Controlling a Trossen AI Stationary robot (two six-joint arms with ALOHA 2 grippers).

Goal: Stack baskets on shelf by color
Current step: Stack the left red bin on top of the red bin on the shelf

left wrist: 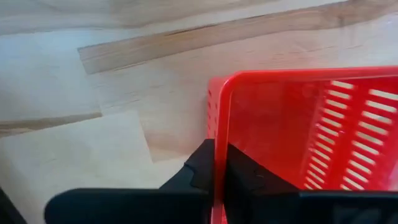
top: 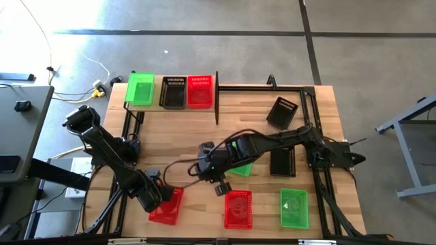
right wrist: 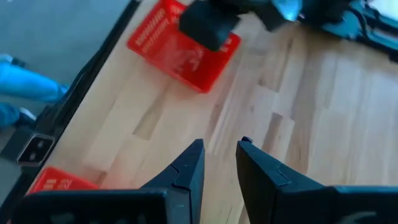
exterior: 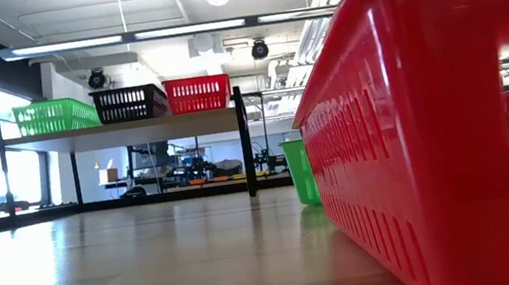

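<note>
Shelf (top: pixel 170 107) top full: three baskets in a row. More baskets between shelf and front baskets.

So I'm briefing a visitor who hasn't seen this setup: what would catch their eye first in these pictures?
Probably the bright row on the shelf at the table's far edge: a green basket, a black basket and a red basket side by side. Next, the left claw shut on the rim of another red basket near the front left edge, while the right claw hangs over the table's middle holding nothing.
</note>
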